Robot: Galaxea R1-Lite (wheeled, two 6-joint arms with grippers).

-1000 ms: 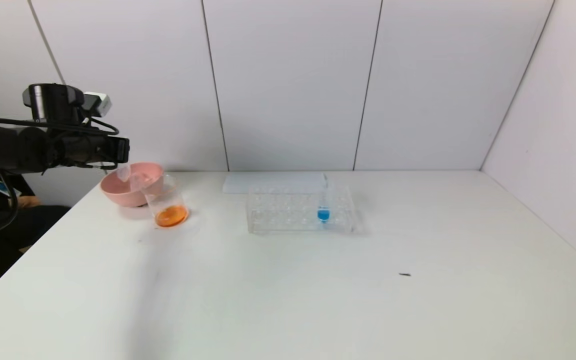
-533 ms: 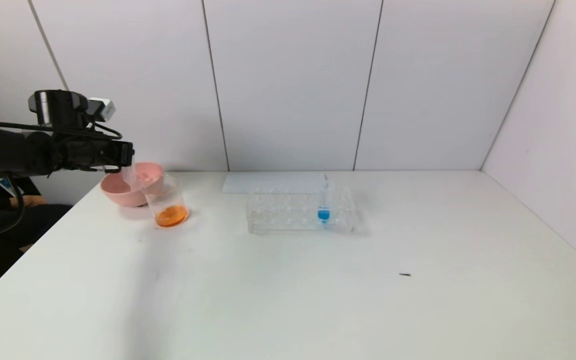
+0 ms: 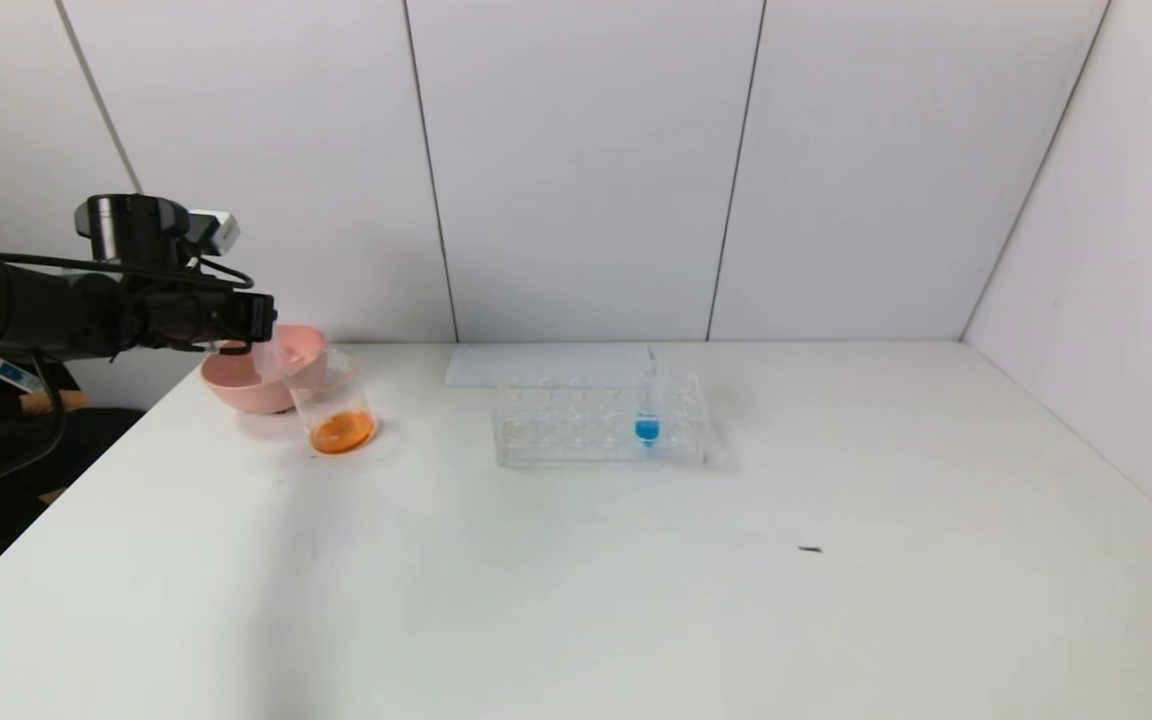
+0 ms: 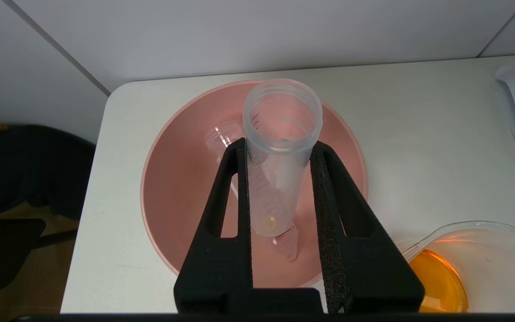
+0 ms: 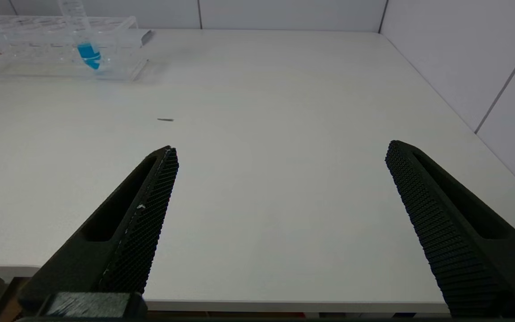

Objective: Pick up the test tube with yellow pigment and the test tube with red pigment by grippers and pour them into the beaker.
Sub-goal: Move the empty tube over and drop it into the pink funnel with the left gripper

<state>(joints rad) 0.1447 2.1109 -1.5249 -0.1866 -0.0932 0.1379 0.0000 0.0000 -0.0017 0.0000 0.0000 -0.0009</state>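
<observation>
My left gripper [image 3: 258, 328] hangs over the pink bowl [image 3: 232, 388] at the table's far left, shut on a clear tube [image 4: 280, 179]. The tube is nearly empty, with one small yellow drop inside, and its open mouth points toward the wrist camera. A second empty clear tube [image 4: 221, 134] lies in the bowl [image 4: 172, 188]. The beaker [image 3: 336, 405] stands just right of the bowl and holds orange liquid; it also shows in the left wrist view [image 4: 463, 264]. My right gripper [image 5: 280, 150] is open and empty over the table's near edge. No tube with red liquid is in view.
A clear tube rack [image 3: 576, 425] stands mid-table and holds one blue-liquid tube [image 3: 647, 415]. A white sheet [image 3: 536, 365] lies behind the rack. A small dark speck [image 3: 810, 549] lies on the white table. White walls close in behind and on the right.
My left gripper has moved a little down with the tube, and now sits over the pink bowl. The beaker, rack and blue tube have not moved.
</observation>
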